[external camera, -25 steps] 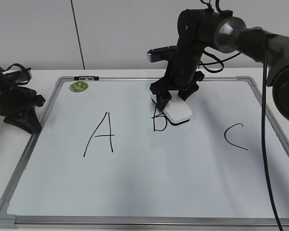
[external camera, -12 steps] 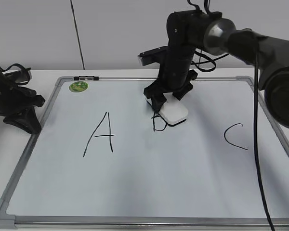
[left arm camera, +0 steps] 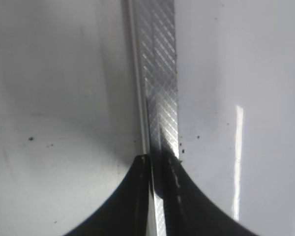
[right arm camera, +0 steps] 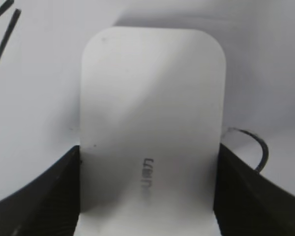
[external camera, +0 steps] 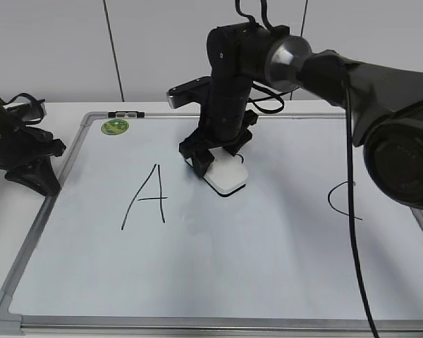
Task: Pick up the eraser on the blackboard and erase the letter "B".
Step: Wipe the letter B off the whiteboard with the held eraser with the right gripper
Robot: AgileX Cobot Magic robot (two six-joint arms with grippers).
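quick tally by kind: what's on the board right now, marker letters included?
Erasers: 1, the eraser, held by the right gripper
Whole marker letters: 2, the A and the C
Letter remnants: 1, a stroke of the B
Green stickers: 1
Total: 5

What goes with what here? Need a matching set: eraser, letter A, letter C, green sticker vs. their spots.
Things:
1. eraser
2. letter A
3. letter C
4. green sticker

Places:
a. board's far left corner
b. held in the right pincer, mid-board
c. right side, partly behind the arm cable
d. left of the eraser

Pairs: 1-b, 2-d, 3-c, 4-a
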